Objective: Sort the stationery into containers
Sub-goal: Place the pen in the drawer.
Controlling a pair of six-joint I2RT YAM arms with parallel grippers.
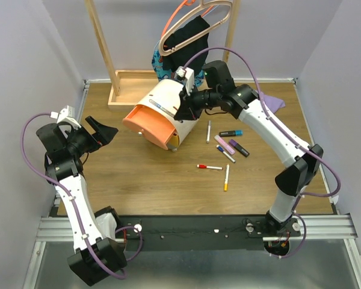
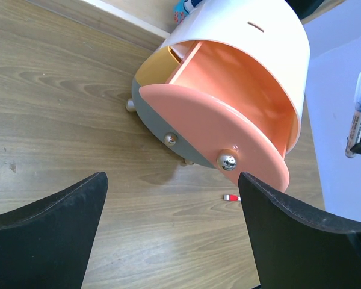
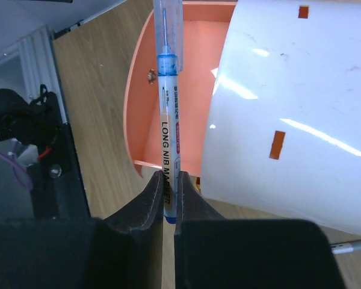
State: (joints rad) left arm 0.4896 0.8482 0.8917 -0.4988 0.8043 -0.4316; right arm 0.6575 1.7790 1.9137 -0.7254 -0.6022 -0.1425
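Top view: right gripper [image 1: 182, 106] is clamping a marker [image 1: 162, 108] above the open orange drawer [image 1: 145, 125]. Left gripper [image 1: 102, 133] is idling, fingers spread.
Left wrist: marker is hanging apart from the drawer.
Right wrist: pinched at its tail only, it is probably risking swinging on release and missing.

The left arm [image 1: 72, 192] and right arm [image 1: 271, 129] have white links, black joints and purple cables [image 1: 24, 139]; the left pincer [image 2: 171, 180] and right pincer [image 3: 169, 176] are black.

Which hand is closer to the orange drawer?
Right. The right hand holds a marker just above the open drawer; the left hand hangs open, apart, off to its left.
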